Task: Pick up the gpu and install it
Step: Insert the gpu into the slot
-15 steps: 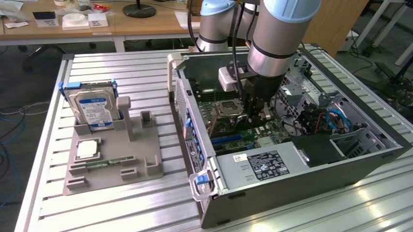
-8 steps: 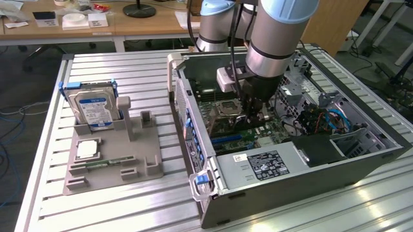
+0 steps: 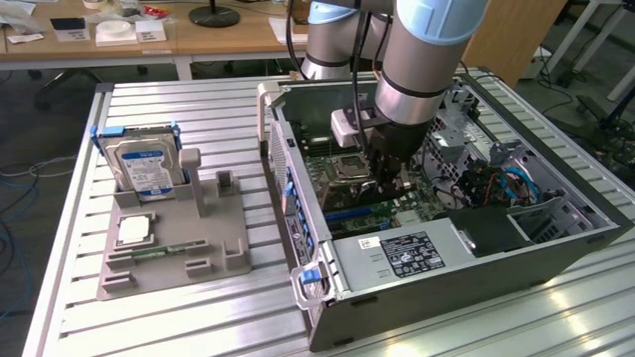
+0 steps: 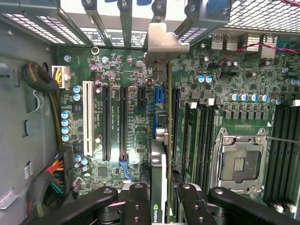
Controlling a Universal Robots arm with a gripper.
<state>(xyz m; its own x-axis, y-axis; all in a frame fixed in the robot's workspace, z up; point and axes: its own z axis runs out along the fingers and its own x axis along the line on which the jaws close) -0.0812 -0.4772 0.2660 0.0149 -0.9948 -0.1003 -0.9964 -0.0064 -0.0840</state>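
Jaws: we note them clenched on the slim dark gpu card (image 4: 159,180), held edge-on.
Gpu location: inside open grey computer case (image 3: 466,281), upright over green motherboard (image 4: 115,70), far end toward rear slot covers (image 4: 99,21).

Bright, even room light falls from overhead in the exterior view; the ribbed metal table (image 3: 198,111) shines pale, with white glare streaks toward the lower right of the frame; my arm (image 3: 421,59) carries a soft highlight down its grey tube; the computer case (image 3: 466,275) sinks into shadow in its deeper corners. In the wrist view the green motherboard (image 4: 117,70) is evenly lit; the metal bracket (image 4: 161,40) gleams; my gripper (image 4: 159,199) is dark, with small glints on the fingers (image 4: 136,204).
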